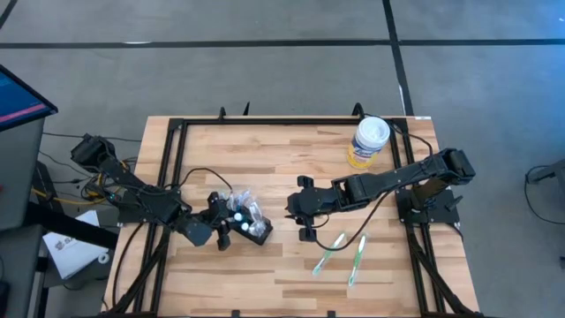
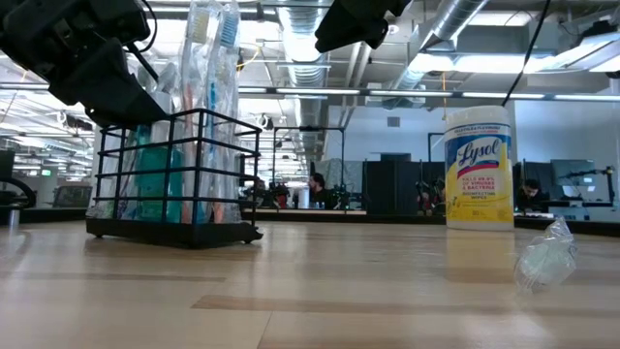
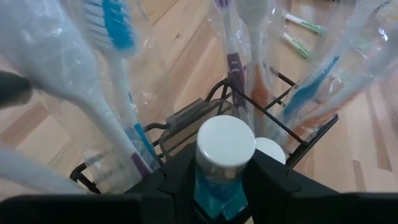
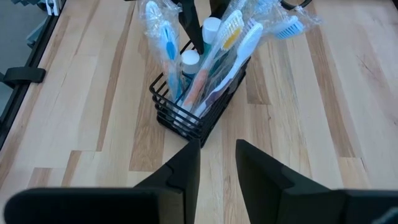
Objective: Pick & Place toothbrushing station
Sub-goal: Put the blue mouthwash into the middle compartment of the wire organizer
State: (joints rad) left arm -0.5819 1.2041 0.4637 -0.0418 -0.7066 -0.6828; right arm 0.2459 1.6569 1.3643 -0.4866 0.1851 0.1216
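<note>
The toothbrushing station point(image 1: 258, 231) is a small black wire holder standing on its base on the wooden table, left of centre. It holds several wrapped toothbrushes point(image 4: 166, 37) and two white-capped bottles. It also shows in the low view point(image 2: 179, 228) and the right wrist view point(image 4: 177, 118). My left gripper point(image 1: 228, 226) reaches into its top from the left and is shut on one teal bottle point(image 3: 224, 149). My right gripper point(image 1: 300, 219) is open and empty, above the table just right of the holder. My left gripper pinches the teal bottle's body just below its white cap point(image 3: 222, 186), one finger point(image 3: 168, 186) on each side. The fingers come slanting down from the table's left. The bottle stands upright inside the holder, whose base is on the table.
A yellow Lysol canister point(image 1: 368, 141) with a white lid stands at the far right. Two wrapped green toothbrushes point(image 1: 330, 254) point(image 1: 357, 259) lie on the table near the front, below my right gripper. A black frame point(image 1: 168, 168) runs along the table's edges.
</note>
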